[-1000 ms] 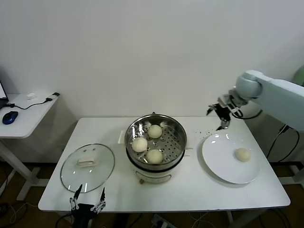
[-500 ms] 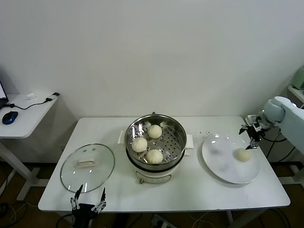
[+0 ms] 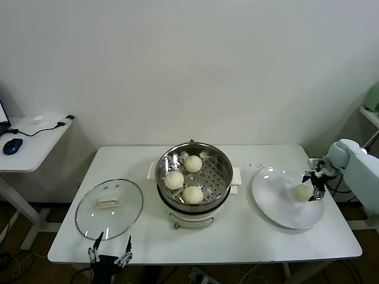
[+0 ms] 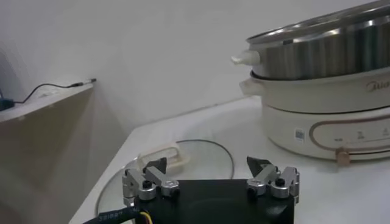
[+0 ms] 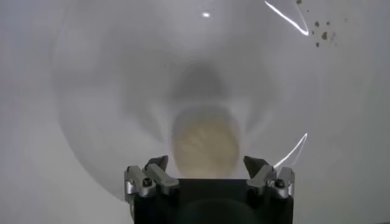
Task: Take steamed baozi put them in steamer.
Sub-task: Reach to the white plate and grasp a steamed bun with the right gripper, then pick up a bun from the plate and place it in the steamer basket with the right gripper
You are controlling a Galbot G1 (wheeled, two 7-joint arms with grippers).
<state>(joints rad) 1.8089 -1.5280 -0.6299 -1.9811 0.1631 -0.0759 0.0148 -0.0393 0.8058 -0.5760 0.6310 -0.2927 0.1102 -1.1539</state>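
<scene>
Left gripper [image 3: 110, 255], parked at the near edge of the white table [image 3: 249, 236] by its near-left corner, fingers spread apart and holding nothing; in the left wrist view the same gripper [image 4: 210, 176] is held above table height, just in front of the lid. Round glass lid [image 3: 109, 207] with white handle, lying flat on the near-left part of the table; seen also from the left wrist [image 4: 201, 159]. Steamer [image 3: 193, 177], a shiny steel pot with perforated tray on a white base, at mid-table; its steel wall and cream base take up the right part of the left wrist view [image 4: 323, 79]. Three steamed baozi on the tray: nearest [image 3: 192, 194], left [image 3: 173, 180], farthest [image 3: 193, 163]. Flat white plate [image 3: 273, 201] by the right edge of the table; one baozi [image 3: 302, 192] on its right part, seen close from the right wrist [image 5: 204, 146]. Right gripper [image 3: 315, 182] low over the plate, at that baozi; from its own camera [image 5: 207, 165] the fingers stand apart on either side of the bun, not clamped on it. A scatter of dark specks on the table beyond the plate [image 3: 256, 164]; side desk with a blue mouse [image 3: 12, 145] beyond the table's left edge.
</scene>
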